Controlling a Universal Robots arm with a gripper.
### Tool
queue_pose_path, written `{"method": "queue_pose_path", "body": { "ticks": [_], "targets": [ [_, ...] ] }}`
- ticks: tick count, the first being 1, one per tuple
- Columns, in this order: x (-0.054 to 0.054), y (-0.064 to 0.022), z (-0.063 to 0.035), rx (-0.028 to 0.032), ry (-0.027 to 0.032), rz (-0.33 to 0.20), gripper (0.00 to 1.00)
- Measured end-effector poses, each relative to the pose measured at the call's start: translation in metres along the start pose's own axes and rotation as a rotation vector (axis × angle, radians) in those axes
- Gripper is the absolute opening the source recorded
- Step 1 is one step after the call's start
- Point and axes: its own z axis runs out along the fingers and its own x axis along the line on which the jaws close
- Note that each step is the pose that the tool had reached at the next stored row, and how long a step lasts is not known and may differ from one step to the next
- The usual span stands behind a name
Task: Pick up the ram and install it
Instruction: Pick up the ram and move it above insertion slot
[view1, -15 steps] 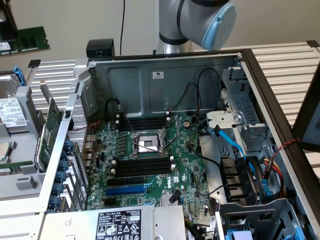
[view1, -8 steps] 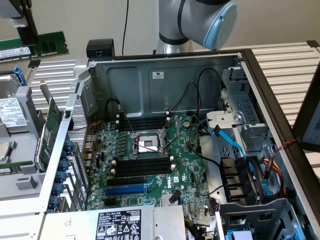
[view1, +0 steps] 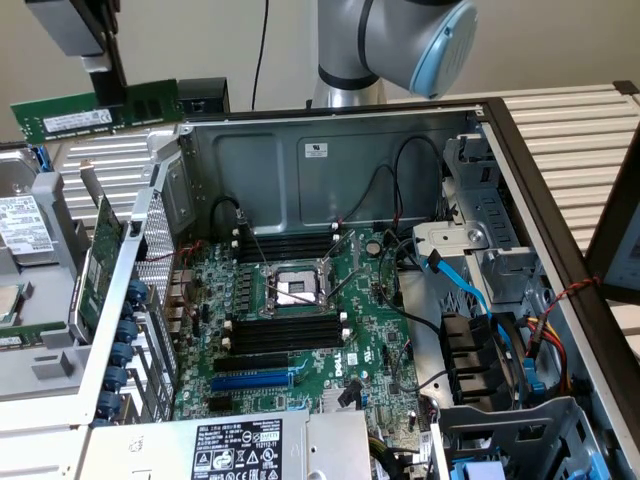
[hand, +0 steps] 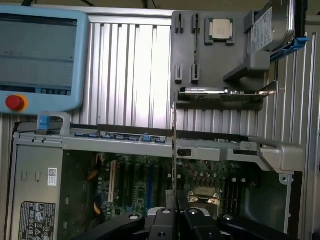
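The ram (view1: 95, 112) is a long green stick with a white label, held level in the air past the far corner of the open computer case on the exterior view's left. My gripper (view1: 114, 95) is shut on it from above, near its middle. In the wrist view the ram (hand: 174, 150) appears edge-on as a thin strip running out from my gripper (hand: 175, 216) over the case. The black memory slots (view1: 285, 335) lie open on the motherboard on both sides of the processor socket (view1: 295, 288), well below and to the right of the ram.
A larger green expansion card (view1: 95, 265) leans outside the case wall (view1: 150, 250). A hard drive (view1: 25, 225) and a grey parts tray (hand: 220, 60) lie beside it. A blue slot (view1: 250, 380), cables (view1: 470, 290) and drive bays crowd the case. A teach pendant (hand: 40, 55) rests nearby.
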Motion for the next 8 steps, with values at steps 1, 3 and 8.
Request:
{"method": "queue_pose_path", "body": {
  "ticks": [1, 3, 8],
  "targets": [
    [-0.001, -0.0047, 0.0018, 0.0000, 0.0001, 0.000, 0.12],
    [-0.002, -0.0139, 0.0055, 0.0000, 0.0002, 0.000, 0.12],
    [-0.007, -0.0351, 0.0133, -0.0003, 0.0036, 0.000, 0.12]
  ]
}}
